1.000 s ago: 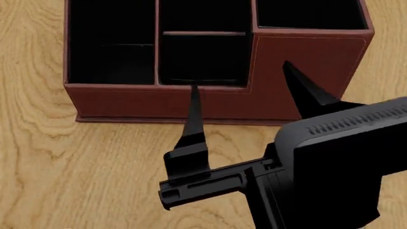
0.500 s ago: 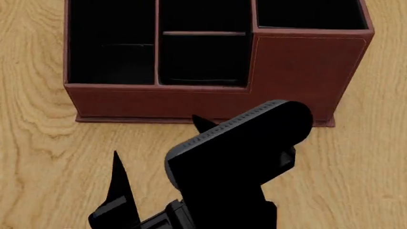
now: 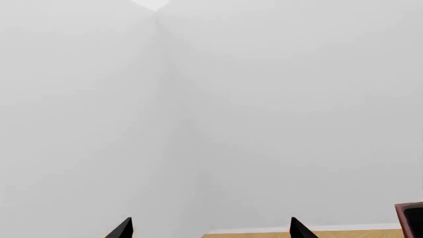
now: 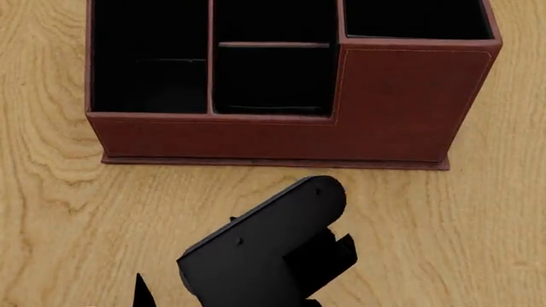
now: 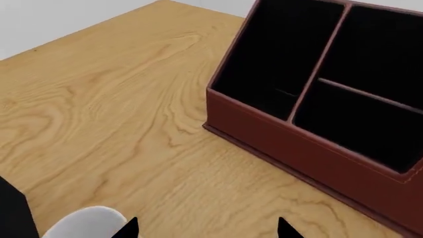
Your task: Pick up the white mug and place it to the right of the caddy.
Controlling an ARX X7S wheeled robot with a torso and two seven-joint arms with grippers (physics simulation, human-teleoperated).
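The caddy [image 4: 290, 137], a reddish-brown box with black compartments, stands on the wooden table and also shows in the right wrist view [image 5: 310, 148]; only one of its corners [image 3: 411, 218] reaches the left wrist view. A white rounded shape [image 5: 86, 223] at the edge of the right wrist view looks like part of the white mug, beside one fingertip; the head view does not show it. My right gripper [image 5: 208, 230] is open over bare wood, in front of the caddy's left end. In the head view its arm [image 4: 265, 249] hides all but one fingertip [image 4: 139, 291]. My left gripper [image 3: 210, 230] is open and faces a white wall.
Wooden tabletop [image 4: 461, 236] lies in front of the caddy and to both sides of it. A black object [image 5: 10, 210] sits at the edge of the right wrist view, next to the white shape. The table's far edge [image 5: 86, 29] meets a pale wall.
In the head view the right arm has swung down and to the left, away from the caddy's front. Its fingers have dropped almost out of the frame.
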